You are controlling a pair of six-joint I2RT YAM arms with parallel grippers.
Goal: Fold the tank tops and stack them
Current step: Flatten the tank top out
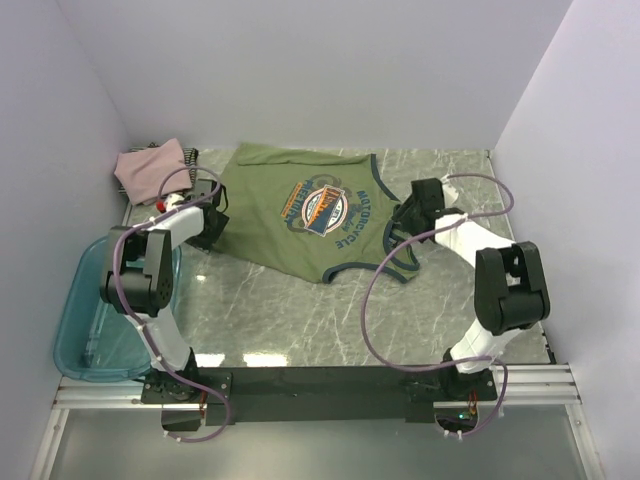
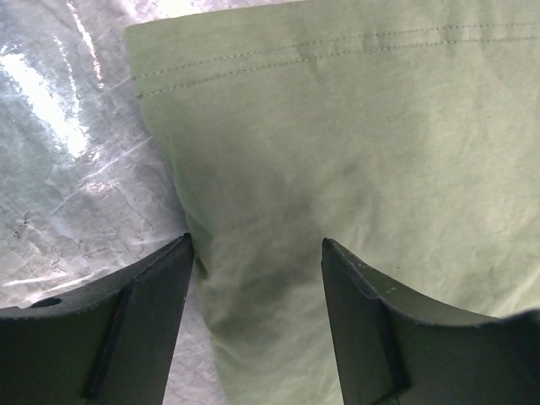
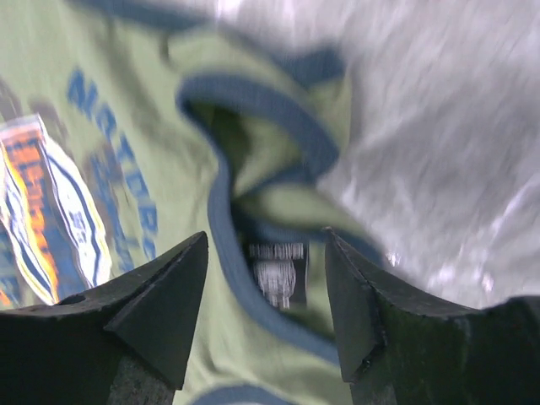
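1. Okay, I am looking at the green tank top (image 1: 300,215). It is lying open and mostly flat on the table (image 1: 300,320), between my two arms, with its picture (image 1: 322,208) facing up.
2. I am holding the left gripper (image 2: 257,245) low over the shirt's left side edge, close to the stitched hem (image 2: 337,51). Its jaws are standing apart and are not pinching anything.
3. I am holding the right gripper (image 3: 266,240) over the neck hole, right above the little label (image 3: 277,272) and near the blue trim (image 3: 253,97). Its jaws are standing apart too, with nothing in them.
4. I am guessing the step now is grabbing two spots for the first fold. To do it well, I am planning to go straight down, pinch the cloth edge fully, and lift both sides together so the shirt is not twisting.
5. The strap by the right gripper is looking bunched up. I am thinking it needs a deep bite on the trim, or it could be slipping out.
6. The pink tank top (image 1: 150,165) is sitting folded in the far left corner, near the left arm. The teal bin (image 1: 75,340) is sitting by the near left side.
7. Walls are standing close on the left, right and far sides. The most open room is the bare table nearer my arm bases, so I am planning to fold toward there.
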